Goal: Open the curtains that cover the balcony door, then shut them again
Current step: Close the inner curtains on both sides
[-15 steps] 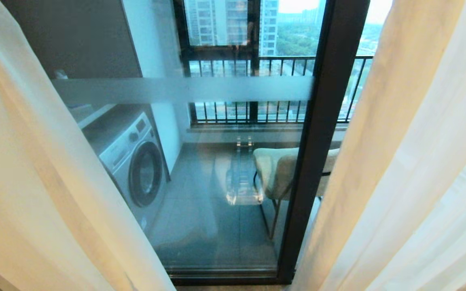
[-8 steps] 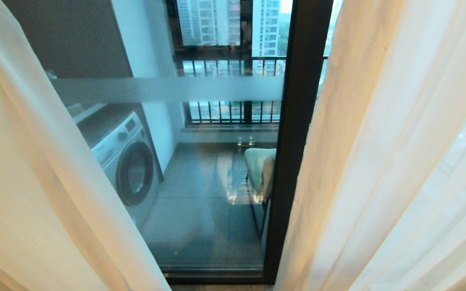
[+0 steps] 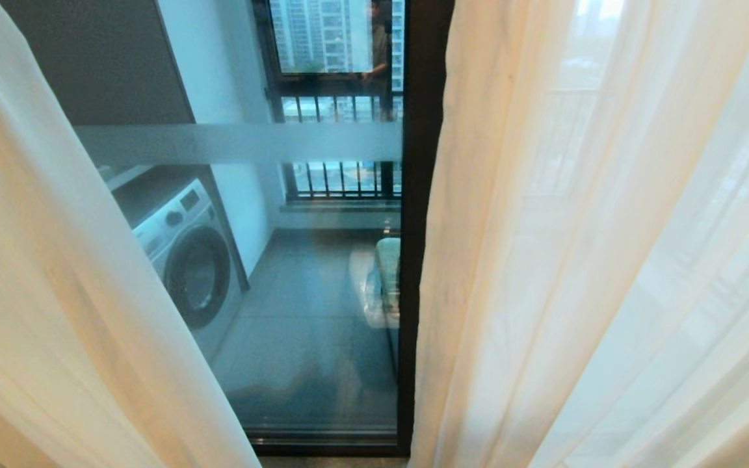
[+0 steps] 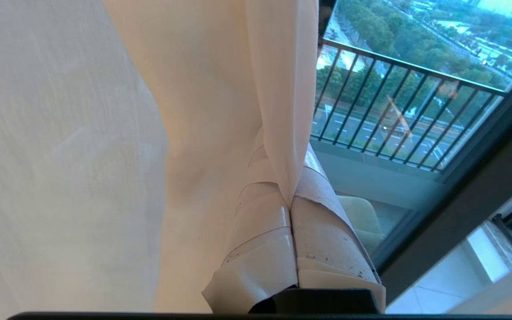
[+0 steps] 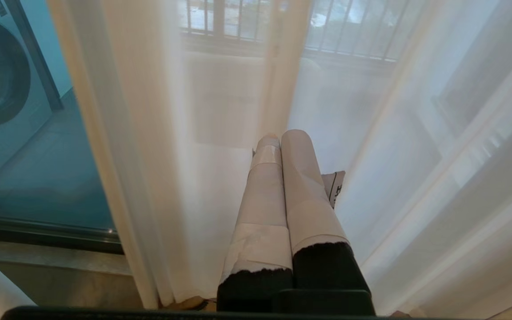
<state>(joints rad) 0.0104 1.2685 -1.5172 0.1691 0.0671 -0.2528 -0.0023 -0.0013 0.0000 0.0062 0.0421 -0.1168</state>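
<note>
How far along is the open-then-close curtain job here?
Opening looks done: the curtains hang parted, baring the balcony door. In hand: the left pincer is shut on a cream curtain edge, likely for closing. The right pincer is shut, empty, by the sheer. Left: closing the gap.

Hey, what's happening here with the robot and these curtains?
The robot faces the balcony door with the curtains only partly drawn: a gap shows the glass, a washing machine and the railing beyond. The left gripper is shut on a curtain edge, a fold of cream fabric pinched between its taped fingers. The right gripper is shut with nothing in it, pointing at the sheer panel. Neither arm shows in the head view.
</note>
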